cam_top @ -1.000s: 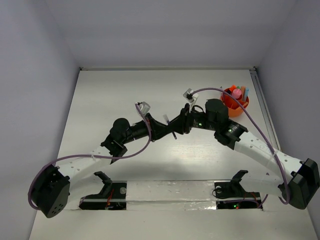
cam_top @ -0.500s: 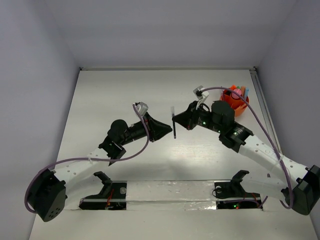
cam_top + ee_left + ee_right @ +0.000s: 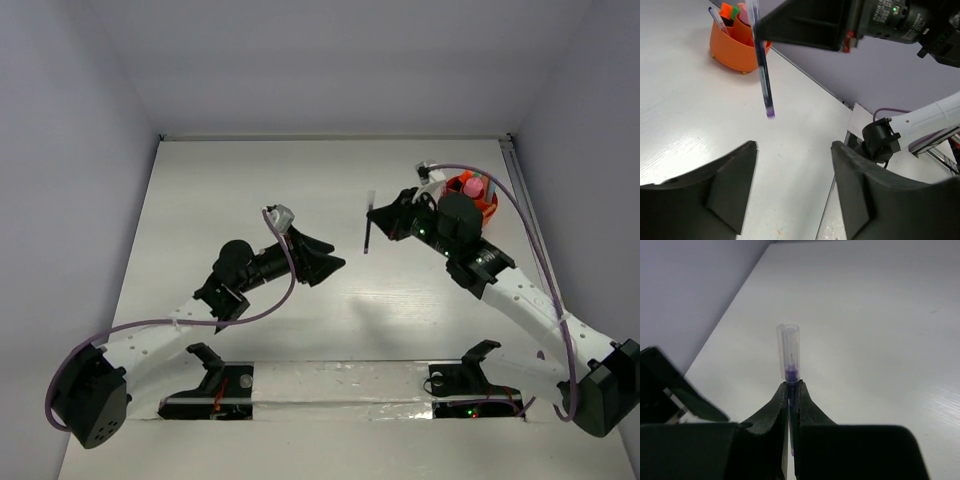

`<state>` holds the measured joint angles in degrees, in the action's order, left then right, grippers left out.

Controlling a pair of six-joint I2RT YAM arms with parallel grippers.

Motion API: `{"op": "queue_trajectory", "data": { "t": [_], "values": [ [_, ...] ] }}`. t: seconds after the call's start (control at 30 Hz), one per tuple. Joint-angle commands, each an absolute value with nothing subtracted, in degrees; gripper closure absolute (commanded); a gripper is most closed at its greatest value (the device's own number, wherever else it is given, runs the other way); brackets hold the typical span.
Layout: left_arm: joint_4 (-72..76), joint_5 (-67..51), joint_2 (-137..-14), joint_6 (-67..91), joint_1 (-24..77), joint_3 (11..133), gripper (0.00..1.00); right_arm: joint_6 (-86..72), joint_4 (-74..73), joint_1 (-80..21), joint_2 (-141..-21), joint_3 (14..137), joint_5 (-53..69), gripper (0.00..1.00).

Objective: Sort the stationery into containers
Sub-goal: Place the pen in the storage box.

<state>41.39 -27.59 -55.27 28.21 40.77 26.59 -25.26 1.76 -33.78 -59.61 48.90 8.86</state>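
Over the white tabletop [image 3: 200, 200] things have split apart. A second ago the two hands were nose to nose in the middle doing a handover, and now there's open space between them. The right arm [image 3: 500, 285] has swung back toward 2 o'clock, where the orange cup [image 3: 489, 207] sits half hidden behind it (pink, orange and green tops already poke out). The left hand [image 3: 335, 258] has let go and stayed about where it was, fingers spread with nothing between them. The right hand [image 3: 388, 214] is clamped tight on the pen [image 3: 368, 226], a thin clear one with a purple end, held roughly upright in the air at that hand's 9 o'clock. I'd say the handover's done, and this pen just needs carrying over and dropping into the cup.
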Motion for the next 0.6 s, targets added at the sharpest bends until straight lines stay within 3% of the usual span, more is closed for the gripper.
{"op": "queue_trajectory", "data": {
  "t": [0.0, 0.23, 0.43, 0.57],
  "values": [
    [41.84, -25.06, -52.74, 26.11, 40.87, 25.84, 0.41, -24.87, 5.01, -26.84, -58.53, 47.99, -1.03, 1.00],
    [39.47, -20.13, -51.51, 23.29, 40.87, 23.38, 0.32, -24.53, 12.73, -15.75, -62.13, 45.18, -19.82, 1.00],
    [39.29, -17.93, -50.80, 22.06, 40.87, 22.06, 0.01, -16.54, 28.19, -12.05, -66.17, 43.16, -30.22, 1.00],
    [39.11, -16.79, -50.10, 22.06, 40.87, 21.89, 0.01, -3.47, 42.08, -12.04, -71.70, 42.18, -29.80, 1.00]
  ]
}}
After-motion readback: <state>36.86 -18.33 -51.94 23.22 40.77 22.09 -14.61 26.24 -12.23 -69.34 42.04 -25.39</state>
